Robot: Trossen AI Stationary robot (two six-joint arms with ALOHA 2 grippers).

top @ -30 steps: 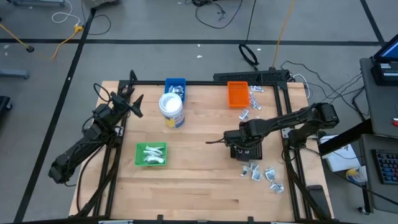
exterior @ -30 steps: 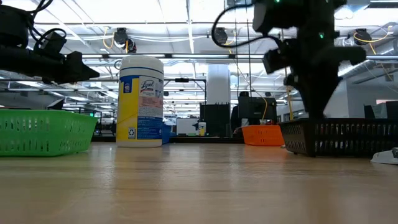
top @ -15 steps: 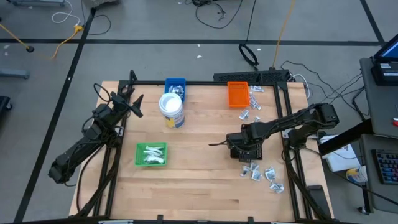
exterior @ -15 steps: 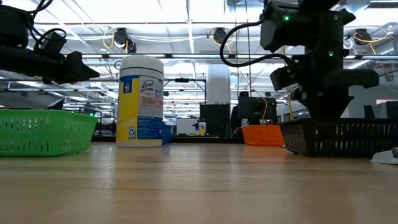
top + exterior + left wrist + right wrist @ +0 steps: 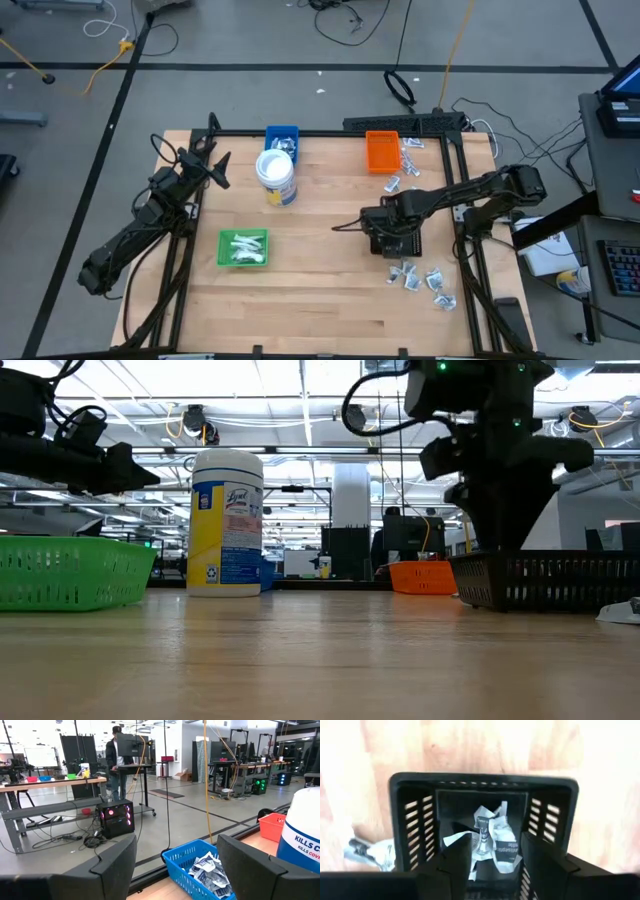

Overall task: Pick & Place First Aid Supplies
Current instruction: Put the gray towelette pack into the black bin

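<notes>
The first aid supplies are small white and silvery packets. A loose heap (image 5: 420, 278) lies on the wood near the right edge, and more (image 5: 405, 165) lie beside the orange tray (image 5: 381, 150). Others rest in the green tray (image 5: 243, 248), the blue tray (image 5: 200, 870) and the black tray (image 5: 400, 820). My right gripper (image 5: 495, 867) hangs open over the black tray, above the crumpled packets (image 5: 492, 840) on its floor. My left gripper (image 5: 182, 865) waits open at the table's far left, facing the blue tray.
A white tub with a yellow and blue label (image 5: 276, 177) stands upright between the blue and green trays. A silvery packet (image 5: 370, 852) lies just outside the black tray's wall. Bare wood stretches across the table's middle and near side (image 5: 320, 300). A person stands far off in the room (image 5: 116, 750).
My right gripper shifted a little toward the table's right and dipped over the black tray, then came back to the left and up again. Nothing else moved.
</notes>
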